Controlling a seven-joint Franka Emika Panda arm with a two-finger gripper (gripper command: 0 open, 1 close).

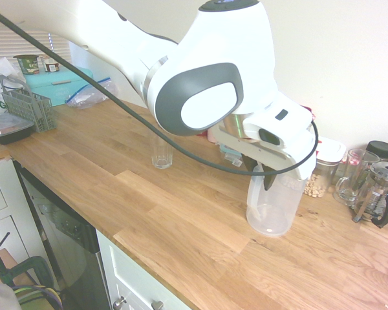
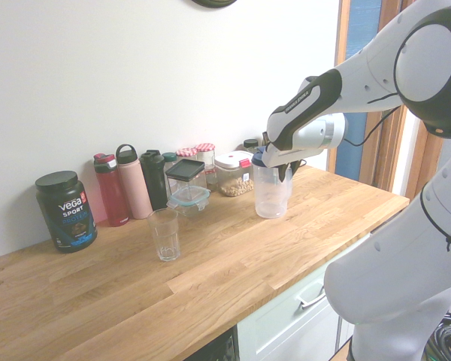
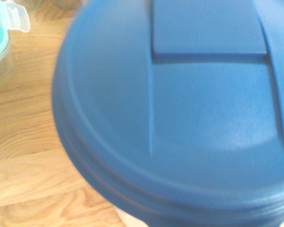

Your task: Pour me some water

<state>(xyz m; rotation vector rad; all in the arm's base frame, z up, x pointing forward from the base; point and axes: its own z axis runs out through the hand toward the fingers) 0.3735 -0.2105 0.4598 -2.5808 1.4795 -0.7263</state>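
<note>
The blue lid [image 3: 180, 118] fills the wrist view from close up, capping a clear plastic pitcher [image 2: 271, 192] that stands upright on the wooden countertop [image 2: 210, 278]. The claw [image 2: 279, 167] sits at the pitcher's top; whether its fingers grip it I cannot tell. An empty glass [image 2: 164, 234] stands well apart, near a row of bottles [image 2: 131, 182].
</note>
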